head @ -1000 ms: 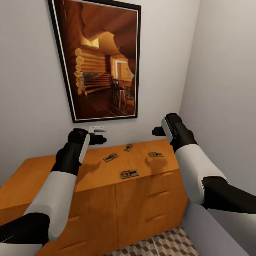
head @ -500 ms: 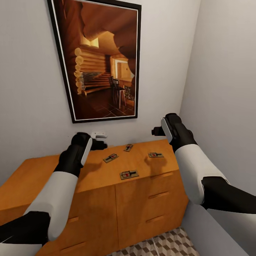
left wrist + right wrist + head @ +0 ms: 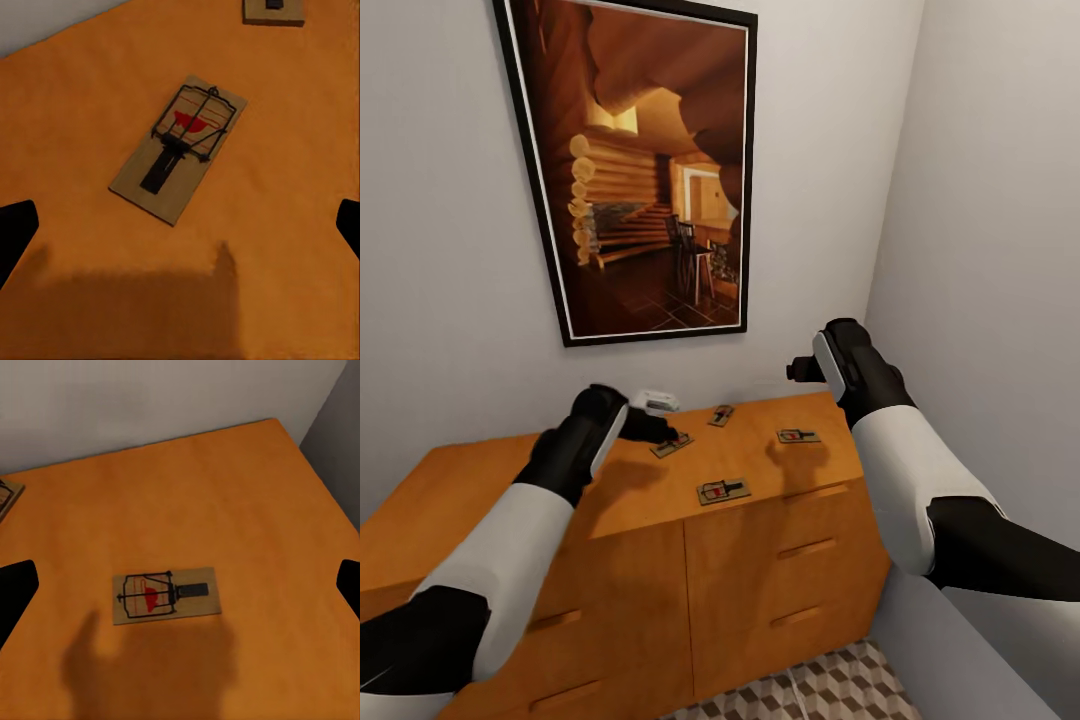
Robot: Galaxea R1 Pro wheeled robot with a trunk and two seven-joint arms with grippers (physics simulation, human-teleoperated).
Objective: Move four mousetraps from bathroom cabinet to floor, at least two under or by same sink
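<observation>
Several mousetraps lie on top of the orange-brown cabinet (image 3: 630,500). One mousetrap (image 3: 723,491) is near the front edge, one (image 3: 721,415) near the wall, and one (image 3: 798,435) towards the right. My left gripper (image 3: 660,430) hovers open just above a further trap (image 3: 678,446); the left wrist view has that trap (image 3: 180,147) between the spread fingertips (image 3: 15,232). My right gripper (image 3: 797,370) hangs open higher up, over the right-hand trap (image 3: 166,594), well apart from it.
A large framed picture (image 3: 645,170) hangs on the wall behind the cabinet. A grey side wall (image 3: 1000,250) stands close on the right. A patch of cube-patterned bathroom floor (image 3: 810,690) lies below the cabinet's drawers (image 3: 800,548).
My left arm has reached forward, right and down, bringing its gripper over the left-hand mousetrap. The right arm and the traps have not moved.
</observation>
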